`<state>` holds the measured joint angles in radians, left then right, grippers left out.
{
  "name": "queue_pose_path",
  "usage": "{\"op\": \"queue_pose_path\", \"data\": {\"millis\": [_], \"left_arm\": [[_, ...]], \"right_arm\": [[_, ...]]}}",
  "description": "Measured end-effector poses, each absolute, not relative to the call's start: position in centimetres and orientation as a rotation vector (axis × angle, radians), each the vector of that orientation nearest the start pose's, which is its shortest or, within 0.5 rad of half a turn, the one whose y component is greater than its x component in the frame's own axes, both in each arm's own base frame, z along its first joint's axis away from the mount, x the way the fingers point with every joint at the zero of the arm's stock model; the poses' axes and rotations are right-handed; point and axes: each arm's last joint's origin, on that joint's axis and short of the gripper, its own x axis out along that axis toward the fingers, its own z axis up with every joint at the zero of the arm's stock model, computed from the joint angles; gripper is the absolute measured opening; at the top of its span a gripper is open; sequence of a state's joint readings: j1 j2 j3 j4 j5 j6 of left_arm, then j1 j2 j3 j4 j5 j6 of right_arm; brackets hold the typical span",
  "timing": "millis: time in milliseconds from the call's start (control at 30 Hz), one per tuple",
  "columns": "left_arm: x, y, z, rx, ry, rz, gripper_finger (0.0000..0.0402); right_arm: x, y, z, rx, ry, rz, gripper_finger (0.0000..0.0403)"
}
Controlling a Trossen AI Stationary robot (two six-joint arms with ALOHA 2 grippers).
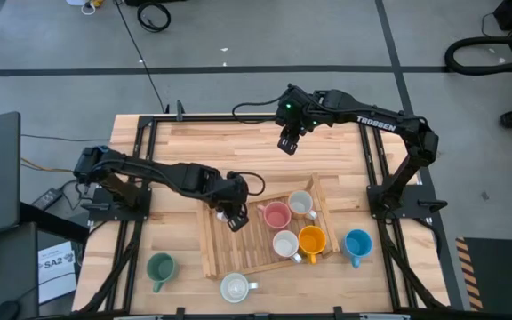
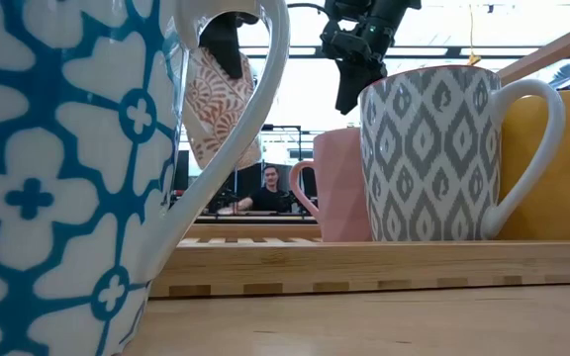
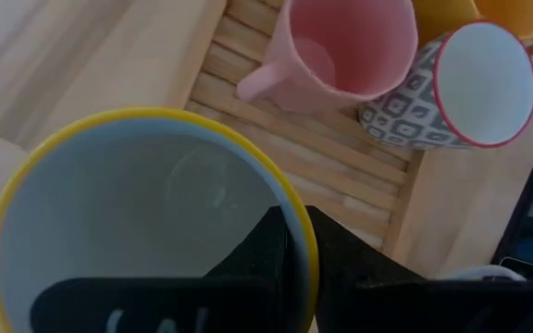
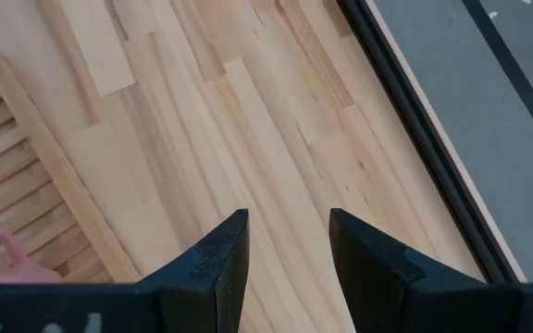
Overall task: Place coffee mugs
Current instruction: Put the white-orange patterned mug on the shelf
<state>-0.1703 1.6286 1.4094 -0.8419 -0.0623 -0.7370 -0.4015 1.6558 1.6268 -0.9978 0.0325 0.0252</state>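
The wooden table (image 1: 194,147) carried a slatted wooden tray (image 1: 238,244) near its front middle. The left arm (image 1: 149,173) reached from the left side across to the tray's left part, and the right arm (image 1: 389,129) stretched from the right side toward the table's back middle.

On the tray stood four mugs close together: a pink mug (image 1: 276,215), a white-lined mug (image 1: 301,204) beside it toward the right, a grey patterned mug (image 1: 285,244) nearer the front, and an orange mug (image 1: 312,239) touching or just beside the patterned one. A blue mug (image 1: 357,243) stood on the table just right of the tray, a dark green mug (image 1: 160,267) at the front left, and a pale mug (image 1: 235,287) at the front edge.

The left gripper (image 1: 236,216) hung over the tray's left part, clenched on the rim of a yellow-rimmed mug (image 3: 146,222), one finger inside it and one outside. The right gripper (image 4: 285,245) hovered over bare table behind the tray, fingers apart and holding nothing.
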Motion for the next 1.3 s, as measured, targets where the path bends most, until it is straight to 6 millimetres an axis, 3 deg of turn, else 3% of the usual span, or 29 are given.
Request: {"op": "queue_pose_path", "data": {"millis": [967,1300], "left_arm": [[37.6,-6.9,22.3,-0.533,1.072,0.305,0.0034],[38.1,-6.7,21.9,-0.517,1.040,0.336,0.0034]], "right_arm": [[31.3,-13.4,33.8,0.208,0.995,-0.408,0.0157],[31.3,-13.4,33.8,0.209,0.993,-0.410,0.0157]]}}
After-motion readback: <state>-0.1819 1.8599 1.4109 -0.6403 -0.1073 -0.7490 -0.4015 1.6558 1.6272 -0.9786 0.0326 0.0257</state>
